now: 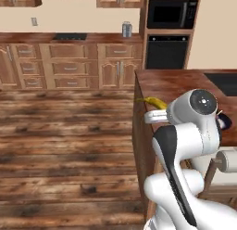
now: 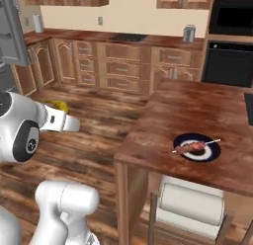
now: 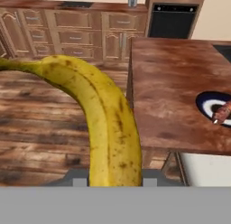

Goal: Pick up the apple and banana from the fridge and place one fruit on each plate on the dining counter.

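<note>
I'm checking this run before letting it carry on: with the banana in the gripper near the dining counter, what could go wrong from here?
The one plate in sight already holds a skewer of food, so the banana could land on it or knock it.

The banana juts far past the gripper and, with the dining counter edge close, could clip it and slip.

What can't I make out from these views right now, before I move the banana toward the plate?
- Gripper fingertips: in the hand view they show on either side of the banana, but the faces touching it are unseen.
- Banana in the left base view: the arm hides all but one end.
- Plate: cut off by the right edge in the hand view; something skewer-like lies on it, too small to identify.
- Any second plate or apple: no view shows one.
- Dining counter: its right part is cropped.
</note>
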Tool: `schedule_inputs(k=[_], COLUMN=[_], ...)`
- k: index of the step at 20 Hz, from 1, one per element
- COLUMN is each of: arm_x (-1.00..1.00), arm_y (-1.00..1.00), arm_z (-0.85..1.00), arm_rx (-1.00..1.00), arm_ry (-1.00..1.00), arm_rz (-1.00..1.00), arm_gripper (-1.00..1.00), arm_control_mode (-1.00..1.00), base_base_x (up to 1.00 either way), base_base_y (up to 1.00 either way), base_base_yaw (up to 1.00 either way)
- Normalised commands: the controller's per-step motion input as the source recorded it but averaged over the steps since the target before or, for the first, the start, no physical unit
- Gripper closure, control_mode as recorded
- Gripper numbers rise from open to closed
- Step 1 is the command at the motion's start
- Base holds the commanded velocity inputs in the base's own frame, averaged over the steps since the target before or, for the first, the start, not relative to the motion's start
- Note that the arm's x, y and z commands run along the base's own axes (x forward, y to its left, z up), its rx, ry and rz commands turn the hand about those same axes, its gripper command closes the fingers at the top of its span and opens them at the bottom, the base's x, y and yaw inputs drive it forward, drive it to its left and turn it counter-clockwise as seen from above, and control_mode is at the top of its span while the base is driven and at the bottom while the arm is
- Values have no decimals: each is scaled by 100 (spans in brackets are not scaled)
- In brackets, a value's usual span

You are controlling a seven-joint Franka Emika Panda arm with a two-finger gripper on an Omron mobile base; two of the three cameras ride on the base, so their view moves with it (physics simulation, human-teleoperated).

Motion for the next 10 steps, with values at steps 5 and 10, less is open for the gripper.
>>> schedule_inputs(k=[5,10], arm_x=[0,0], arm_y=[0,0], arm_z=[0,0], arm_rx=[0,0], arm_ry=[0,0], arm_rz=[0,0], arm_gripper=[100,100], arm_control_mode=[100,100], base_base_x=[-12,-23], base_base_y=[-77,-75], base_base_yaw=[-15,-13])
